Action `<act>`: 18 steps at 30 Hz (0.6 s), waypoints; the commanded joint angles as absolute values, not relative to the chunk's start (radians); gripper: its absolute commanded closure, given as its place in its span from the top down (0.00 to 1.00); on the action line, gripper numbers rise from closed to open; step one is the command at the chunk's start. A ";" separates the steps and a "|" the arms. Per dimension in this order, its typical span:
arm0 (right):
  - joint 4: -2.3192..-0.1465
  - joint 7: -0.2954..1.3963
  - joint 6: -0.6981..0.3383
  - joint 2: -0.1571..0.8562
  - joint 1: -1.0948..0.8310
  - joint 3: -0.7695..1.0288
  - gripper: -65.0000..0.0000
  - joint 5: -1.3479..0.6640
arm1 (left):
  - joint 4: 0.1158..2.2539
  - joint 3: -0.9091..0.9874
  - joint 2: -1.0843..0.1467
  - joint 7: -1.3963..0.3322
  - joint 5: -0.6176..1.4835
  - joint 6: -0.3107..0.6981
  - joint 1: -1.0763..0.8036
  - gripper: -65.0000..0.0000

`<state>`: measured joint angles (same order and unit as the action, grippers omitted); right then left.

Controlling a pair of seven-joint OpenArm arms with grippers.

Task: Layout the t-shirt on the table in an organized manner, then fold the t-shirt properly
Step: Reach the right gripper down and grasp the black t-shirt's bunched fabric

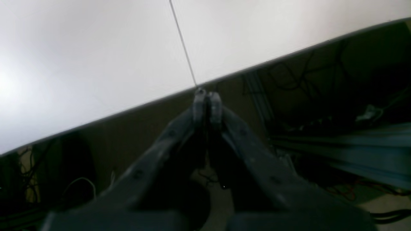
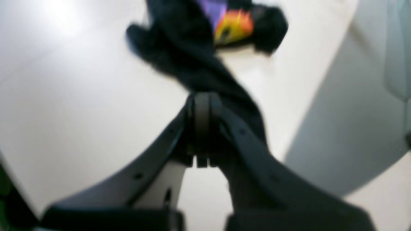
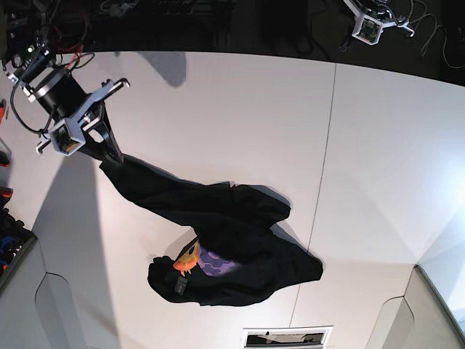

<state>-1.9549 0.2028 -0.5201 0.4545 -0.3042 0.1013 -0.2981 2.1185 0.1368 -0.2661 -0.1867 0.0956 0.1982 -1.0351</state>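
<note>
The right claw [image 3: 114,156] is closed and empty above one end of the black t-shirt [image 3: 218,233], which trails away from it in a crumpled heap across the white worktop [image 3: 218,109], while the left claw [image 1: 208,96], pressed together on nothing, hangs past the worktop's edge.

Black t-shirt [image 3: 232,243] crumpled on the white table [image 3: 218,109], stretched in a long band up toward the upper left. Orange and purple print showing near the lower left of the bunch, beside a small dark tag. Right gripper [image 3: 110,156] at upper left, closed and empty above the end of the stretched cloth, that end lying on the surface. Thin dark seam [image 3: 323,167] down the tabletop, passing under the right edge of the cloth. Left arm [image 3: 370,22] at the top right, past the far table edge, well apart from the shirt.
</note>
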 commanded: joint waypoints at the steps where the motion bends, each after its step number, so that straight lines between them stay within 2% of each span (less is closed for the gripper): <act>1: -1.946 0.185 -0.520 0.465 -0.273 0.087 0.00 -0.304 | 2.136 0.140 -0.270 -0.169 0.101 0.194 -1.038 0.02; 3: -1.897 0.185 -0.520 0.464 -0.206 0.030 0.02 -0.303 | 2.133 0.139 -0.286 -0.170 0.101 0.194 -1.016 0.02; 5: -1.836 0.184 -0.520 0.455 -0.135 -0.045 0.16 -0.290 | 2.123 0.139 -0.310 -0.170 0.101 0.194 -0.987 0.02; 7: -1.766 0.184 -0.520 0.429 -0.060 -0.119 0.33 -0.261 | 2.107 0.139 -0.341 -0.175 0.101 0.194 -0.957 0.02; 9: -1.694 0.183 -0.519 0.386 0.017 -0.178 0.45 -0.245 | 2.087 0.139 -0.371 -0.184 0.101 0.194 -0.926 0.02; 14: -1.541 0.183 -0.519 0.238 0.191 -0.238 0.48 -0.188 | 2.022 0.139 -0.429 -0.185 0.124 0.194 -0.852 0.06; 18: -1.421 0.182 -0.515 0.119 0.307 -0.238 0.48 -0.125 | 1.973 0.139 -0.464 -0.191 0.123 0.194 -0.814 0.16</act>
